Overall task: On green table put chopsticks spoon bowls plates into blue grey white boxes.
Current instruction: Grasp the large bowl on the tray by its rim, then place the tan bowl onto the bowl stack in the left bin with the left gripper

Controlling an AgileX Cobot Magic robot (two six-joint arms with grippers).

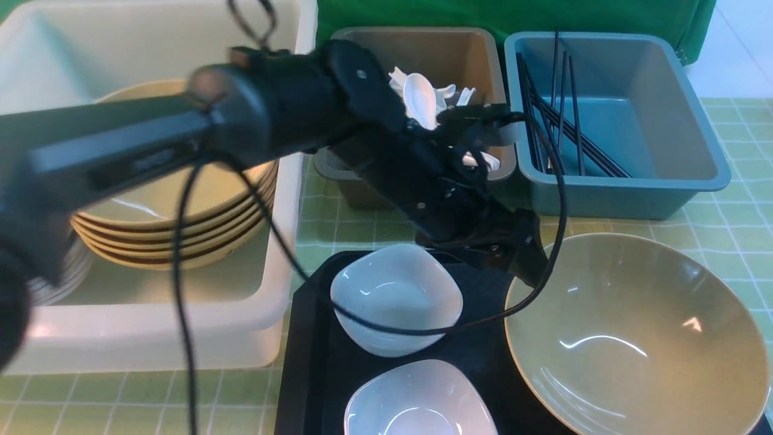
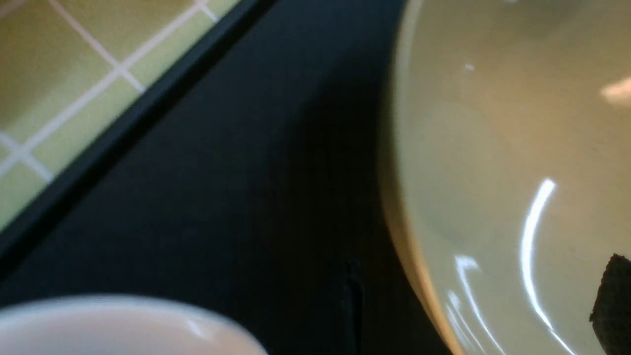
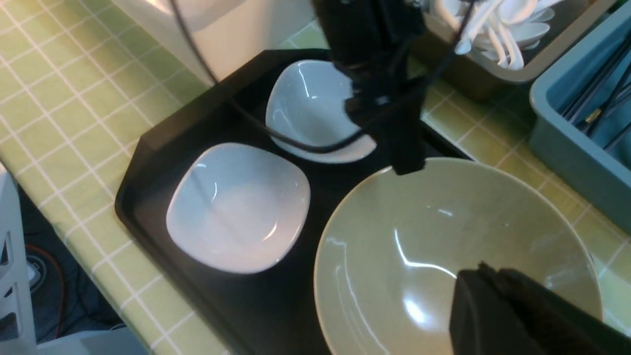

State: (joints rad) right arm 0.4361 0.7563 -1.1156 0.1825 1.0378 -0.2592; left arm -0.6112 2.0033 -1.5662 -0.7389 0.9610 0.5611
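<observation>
Left arm (image 1: pixel 121 145) reaches forward; tool (image 1: pixel 531 269) at bowl (image 1: pixel 634 338) rim, near plate (image 1: pixel 395 296).

Draped green cloth backdrop (image 1: pixel 495 15) hangs behind, pale whitish surface (image 1: pixel 746 48) beside it, white plastic rack (image 3: pixel 12 276) down below.

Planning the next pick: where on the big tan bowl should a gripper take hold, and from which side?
Pinch the tan bowl by its thin rim, one finger inside, one outside: it sits upright and is too wide to span. Come from above at the far-left edge, where the left gripper hovers.
</observation>
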